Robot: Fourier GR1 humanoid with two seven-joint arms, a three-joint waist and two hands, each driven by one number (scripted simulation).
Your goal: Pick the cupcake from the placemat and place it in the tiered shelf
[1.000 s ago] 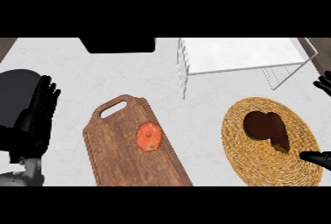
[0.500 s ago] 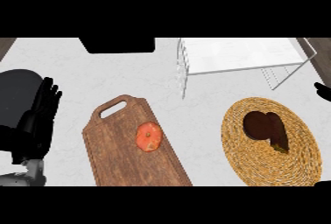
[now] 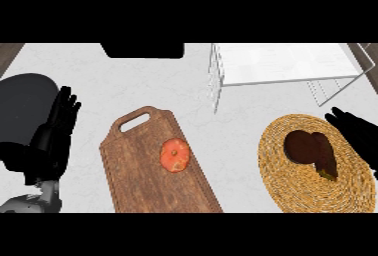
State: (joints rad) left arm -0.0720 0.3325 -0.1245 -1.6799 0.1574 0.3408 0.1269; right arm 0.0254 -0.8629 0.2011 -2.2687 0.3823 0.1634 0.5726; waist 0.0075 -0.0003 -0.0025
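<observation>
The cupcake (image 3: pixel 310 150) sits on the woven placemat (image 3: pixel 295 192) near the counter's (image 3: pixel 236 125) right edge, right hand (image 3: pixel 358 136) open beside it; tiered shelf (image 3: pixel 280 65) behind, a tomato (image 3: pixel 175 155) on the cutting board (image 3: pixel 140 170), left hand (image 3: pixel 55 137) resting open at the left edge

Pale marbled bench with four things standing on it

The white, faintly veined bench (image 3: pixel 148 85) fills the view. A brown wooden cutting board (image 3: pixel 136 172) lies near its middle, slanted, with the slotted handle towards the far left and the long end running to the near edge. To the right, well apart from the board, lies a round woven straw placemat (image 3: pixel 295 190). Beyond the placemat, at the far right, stands the white wire tiered shelf (image 3: pixel 280 62), its legs on the bench. A flat black object (image 3: pixel 142 50) sits at the far edge, and a dark round shape (image 3: pixel 26 97) lies at the left
</observation>
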